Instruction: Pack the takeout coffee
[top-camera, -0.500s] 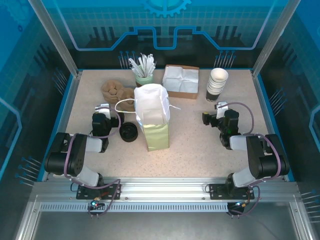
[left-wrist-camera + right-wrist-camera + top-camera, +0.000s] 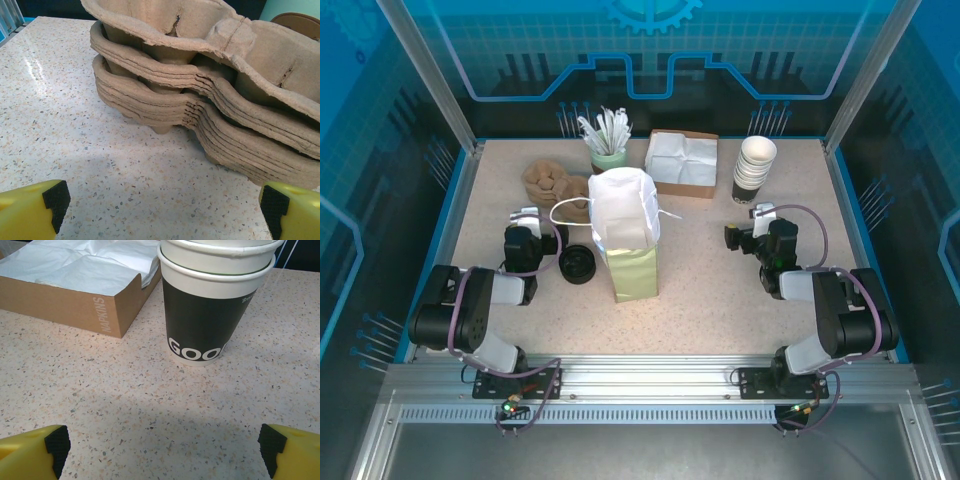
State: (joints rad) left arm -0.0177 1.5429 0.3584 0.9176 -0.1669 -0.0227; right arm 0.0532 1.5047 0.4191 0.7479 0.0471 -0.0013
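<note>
Left gripper [image 2: 164, 212] is spread wide with nothing between its jaws, and its yellow fingers [image 2: 30, 212] with black pads sit at the bottom corners of the left wrist view. Right ahead of it is a stack of moulded pulp cup carriers [image 2: 200, 105], resting on the speckled table [image 2: 75, 150] and apart from the fingers.

Over to the right gripper [image 2: 162, 450], and it's the same story: jaws fully apart, holding nothing, hovering low over the table. In front of it stands a stack of cups [image 2: 215, 315], black-sided with white rims, and up in the left of that view is a brown napkin box [image 2: 75, 305] filled with white napkins.

From the top camera, the left gripper [image 2: 525, 220] is left of centre and the right gripper [image 2: 757, 217] is right of centre. Each points toward the top of the frame. Between them stands the bag [image 2: 630, 255], upright and open-mouthed, its inside white.

A stack of black cup lids sits on the table just left of the bag's base, near the left gripper but not touching it. At the upper edge of the table a green cup of white sticks [image 2: 608, 140] stands between the carriers and the napkin box.
</note>
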